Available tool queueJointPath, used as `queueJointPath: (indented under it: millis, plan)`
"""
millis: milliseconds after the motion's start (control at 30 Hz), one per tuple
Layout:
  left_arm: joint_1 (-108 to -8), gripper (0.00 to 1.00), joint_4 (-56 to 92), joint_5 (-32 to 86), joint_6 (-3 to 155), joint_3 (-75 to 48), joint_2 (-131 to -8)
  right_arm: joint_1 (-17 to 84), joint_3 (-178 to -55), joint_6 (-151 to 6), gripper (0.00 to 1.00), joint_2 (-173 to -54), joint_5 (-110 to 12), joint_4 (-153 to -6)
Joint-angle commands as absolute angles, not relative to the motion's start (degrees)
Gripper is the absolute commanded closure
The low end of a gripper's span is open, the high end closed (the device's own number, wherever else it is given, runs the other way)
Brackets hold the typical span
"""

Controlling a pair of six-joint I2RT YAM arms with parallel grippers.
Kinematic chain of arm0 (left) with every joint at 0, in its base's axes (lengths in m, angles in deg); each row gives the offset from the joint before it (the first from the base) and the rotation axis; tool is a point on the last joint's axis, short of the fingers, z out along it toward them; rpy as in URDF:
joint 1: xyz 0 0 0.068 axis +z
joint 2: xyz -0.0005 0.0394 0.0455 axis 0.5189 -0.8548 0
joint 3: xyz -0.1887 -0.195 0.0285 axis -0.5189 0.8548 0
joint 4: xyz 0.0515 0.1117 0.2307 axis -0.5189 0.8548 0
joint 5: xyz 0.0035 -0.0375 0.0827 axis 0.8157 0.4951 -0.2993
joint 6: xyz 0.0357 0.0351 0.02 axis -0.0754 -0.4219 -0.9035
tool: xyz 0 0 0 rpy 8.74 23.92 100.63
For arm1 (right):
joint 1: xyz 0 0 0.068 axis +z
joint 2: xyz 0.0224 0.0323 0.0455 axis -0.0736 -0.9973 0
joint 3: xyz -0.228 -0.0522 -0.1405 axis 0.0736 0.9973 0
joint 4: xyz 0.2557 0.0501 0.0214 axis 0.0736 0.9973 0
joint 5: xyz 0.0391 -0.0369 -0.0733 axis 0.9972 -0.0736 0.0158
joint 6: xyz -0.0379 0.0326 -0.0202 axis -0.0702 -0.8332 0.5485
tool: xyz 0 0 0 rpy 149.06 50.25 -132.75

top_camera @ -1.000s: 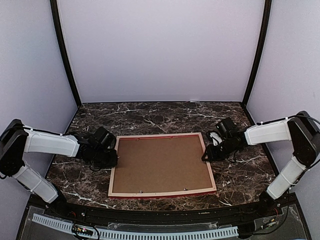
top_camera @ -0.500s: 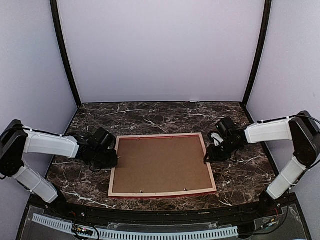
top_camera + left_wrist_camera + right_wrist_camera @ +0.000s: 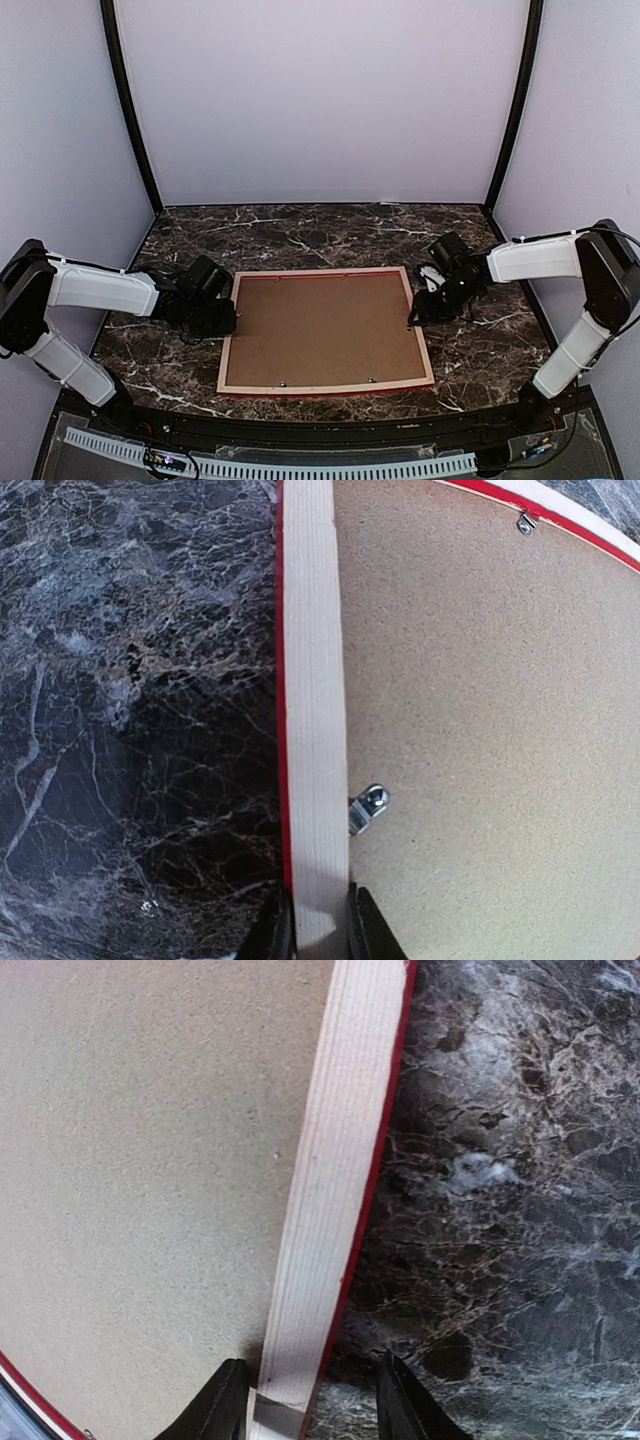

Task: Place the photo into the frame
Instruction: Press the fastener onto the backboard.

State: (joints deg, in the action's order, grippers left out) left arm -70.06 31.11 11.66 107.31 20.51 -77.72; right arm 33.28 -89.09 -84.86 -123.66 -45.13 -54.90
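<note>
The frame [image 3: 227,352] lies face down in the middle of the table, pale wood back up, a thin red edge showing around it. A brown backing board [image 3: 325,325] fills it, and the photo is hidden. My left gripper [image 3: 228,318] is shut on the frame's left rail [image 3: 312,680], one finger on each side, just below a small metal clip [image 3: 366,807]. My right gripper [image 3: 413,318] is open and straddles the right rail [image 3: 335,1180]. Its outer finger [image 3: 400,1402] stands clear of the red edge over the marble. The inner finger [image 3: 222,1402] is over the board beside the rail.
The dark marble table [image 3: 300,235] stretches behind and beside the frame, closed in by pale walls with black corner posts. More metal clips sit along the frame's near rail [image 3: 370,379]. A black ledge runs along the table's near edge.
The right gripper's jaws have spread a little further apart around the frame's right rail. The left gripper and the frame have stayed where they were.
</note>
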Motion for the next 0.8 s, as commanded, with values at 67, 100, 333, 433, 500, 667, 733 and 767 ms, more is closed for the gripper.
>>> queueJointPath:
  millis: [67, 100, 333, 433, 500, 667, 733, 767]
  plan:
    - [-70.53, 0.85, 34.42, 13.53, 107.94, 22.48, -78.97, 33.58, -88.25, -84.77, 0.53, -123.41, -40.92, -56.01]
    - [-70.52, 0.85, 34.47, 13.46, 107.94, 22.52, -78.88, 33.6, -88.25, -84.75, 0.52, -123.13, -41.24, -55.81]
    - [-70.51, 0.85, 34.31, 13.48, 107.92, 22.72, -78.88, 33.22, -88.01, -85.01, 0.5, -120.93, -43.13, -55.01]
    - [-70.5, 0.85, 34.32, 13.44, 107.8, 22.73, -78.91, 33.22, -87.92, -84.78, 0.49, -119.65, -43.04, -54.72]
    - [-70.54, 0.85, 34.33, 13.41, 107.77, 22.69, -78.88, 33.22, -87.51, -84.53, 0.47, -118.7, -43.03, -54.44]
    - [-70.53, 0.85, 34.12, 13.57, 107.85, 22.73, -78.96, 33.52, -86.19, -84.13, 0.46, -118.61, -44.14, -53.81]
    - [-70.54, 0.85, 34.23, 13.57, 107.81, 22.69, -78.93, 34.01, -85.82, -84.13, 0.46, -119.0, -44.89, -53.76]
    - [-70.5, 0.85, 34.25, 13.57, 107.76, 22.61, -78.9, 34.28, -85.8, -84.2, 0.46, -119.17, -45.16, -53.69]
